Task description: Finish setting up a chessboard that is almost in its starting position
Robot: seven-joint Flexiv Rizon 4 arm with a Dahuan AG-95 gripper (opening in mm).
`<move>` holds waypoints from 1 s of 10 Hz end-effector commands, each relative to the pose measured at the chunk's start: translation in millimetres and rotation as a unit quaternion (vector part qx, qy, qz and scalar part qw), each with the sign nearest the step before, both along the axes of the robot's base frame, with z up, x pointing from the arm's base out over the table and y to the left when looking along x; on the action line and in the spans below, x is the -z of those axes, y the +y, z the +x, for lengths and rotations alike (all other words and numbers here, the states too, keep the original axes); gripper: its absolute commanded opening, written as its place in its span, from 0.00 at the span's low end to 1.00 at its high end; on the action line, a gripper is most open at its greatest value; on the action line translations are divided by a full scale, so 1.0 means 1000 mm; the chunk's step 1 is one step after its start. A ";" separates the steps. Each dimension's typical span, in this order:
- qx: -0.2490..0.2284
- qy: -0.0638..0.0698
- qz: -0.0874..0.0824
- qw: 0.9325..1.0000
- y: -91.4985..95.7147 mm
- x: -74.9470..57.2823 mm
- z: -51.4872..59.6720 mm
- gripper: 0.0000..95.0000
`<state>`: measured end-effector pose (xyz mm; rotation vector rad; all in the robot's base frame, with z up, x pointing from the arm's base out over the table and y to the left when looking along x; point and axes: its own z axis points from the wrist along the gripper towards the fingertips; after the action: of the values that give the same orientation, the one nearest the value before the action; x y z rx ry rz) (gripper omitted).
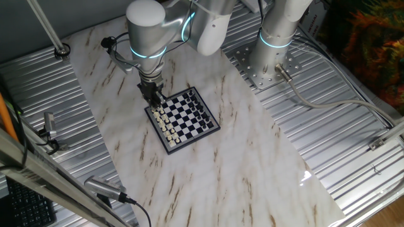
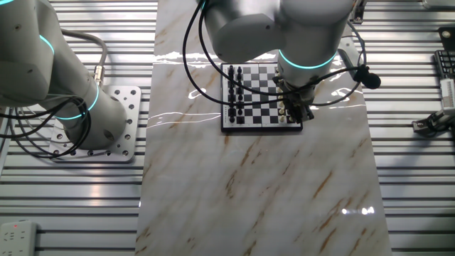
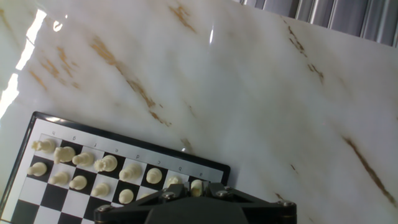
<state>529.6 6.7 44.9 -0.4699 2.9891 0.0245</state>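
Observation:
The chessboard (image 1: 186, 120) lies on the marble top, and also shows in the other fixed view (image 2: 259, 99) and at the lower left of the hand view (image 3: 124, 140). Cream pieces (image 1: 165, 125) line one edge and black pieces (image 1: 202, 108) the opposite edge. My gripper (image 1: 154, 99) is low over the far corner of the cream side, seen also in the other fixed view (image 2: 295, 110). In the hand view my gripper (image 3: 196, 190) has its fingers close on both sides of a cream piece (image 3: 196, 184) at the board's corner squares.
A second arm's base (image 1: 278, 38) stands on a bolted metal plate (image 1: 255, 66) behind the board. A camera (image 1: 104, 189) and a clamp (image 1: 49, 129) sit on the ribbed metal to the left. Marble top (image 1: 240, 164) extends forward of the board.

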 end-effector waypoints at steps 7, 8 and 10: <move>0.000 0.001 -0.002 1.000 0.000 -0.002 0.000 0.20; 0.001 0.005 -0.003 1.000 0.000 -0.005 0.000 0.20; 0.003 0.009 -0.002 1.000 -0.001 -0.011 0.000 0.20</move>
<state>529.3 5.7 56.6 -0.4628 3.0095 0.0199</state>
